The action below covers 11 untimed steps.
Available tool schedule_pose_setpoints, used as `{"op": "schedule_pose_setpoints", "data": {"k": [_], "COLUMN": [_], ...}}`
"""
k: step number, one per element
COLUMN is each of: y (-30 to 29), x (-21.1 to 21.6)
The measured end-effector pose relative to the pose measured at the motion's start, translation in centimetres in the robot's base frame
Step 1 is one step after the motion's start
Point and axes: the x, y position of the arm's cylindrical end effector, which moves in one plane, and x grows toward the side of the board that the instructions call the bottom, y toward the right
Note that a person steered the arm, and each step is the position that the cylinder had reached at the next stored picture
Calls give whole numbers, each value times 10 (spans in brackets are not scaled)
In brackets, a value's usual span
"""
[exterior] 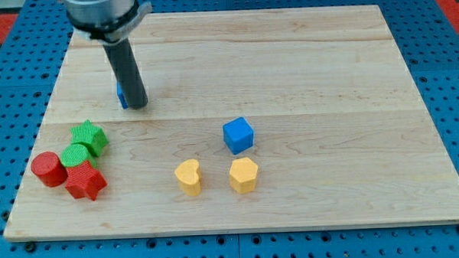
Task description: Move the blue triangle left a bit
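Note:
The blue triangle (120,95) sits at the upper left of the wooden board (303,57), mostly hidden behind my rod; only a thin blue sliver shows at the rod's left side. My tip (138,106) rests on the board touching the triangle's right side. A blue cube (238,135) lies near the middle of the board, well to the right of my tip.
A green star (89,137), a green cylinder (74,156), a red cylinder (48,168) and a red star (85,181) cluster at the lower left. A yellow heart (188,176) and a yellow hexagon (243,174) sit below the blue cube.

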Motion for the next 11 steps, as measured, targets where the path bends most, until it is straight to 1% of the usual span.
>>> {"op": "schedule_pose_setpoints", "data": {"k": [1,3,4,5,6,7,8,9,10,11], "y": [1,-9,-38,7,28,-18,-50,-69,11,140], "x": [-23,-53,-46,-45,-18,-13,-15,-19,-23,-22]}}
